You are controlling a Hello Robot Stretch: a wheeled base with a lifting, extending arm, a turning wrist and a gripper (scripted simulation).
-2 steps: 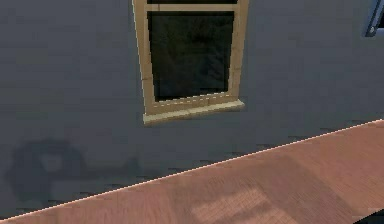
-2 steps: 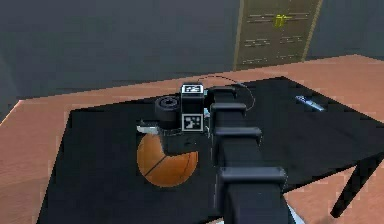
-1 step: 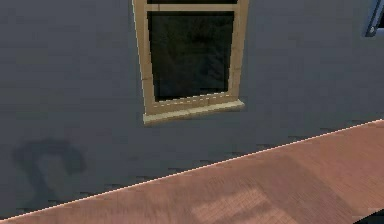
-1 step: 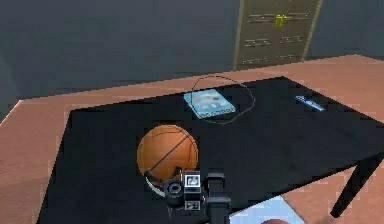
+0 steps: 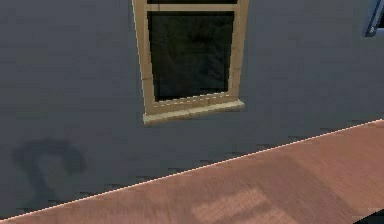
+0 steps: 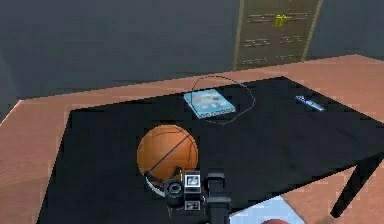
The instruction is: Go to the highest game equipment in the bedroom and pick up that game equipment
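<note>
ball: you see the orange basketball resting on the black tabletop, toward its near edge | gripper: right at the ball's lower side, so you cannot tell whether it holds anything | farther out on the tabletop: flat blue thing, small blue thing | beyond: door | forward view: window in a grey wall

Dark window on grey wall; black table, panelled door behind.
</note>
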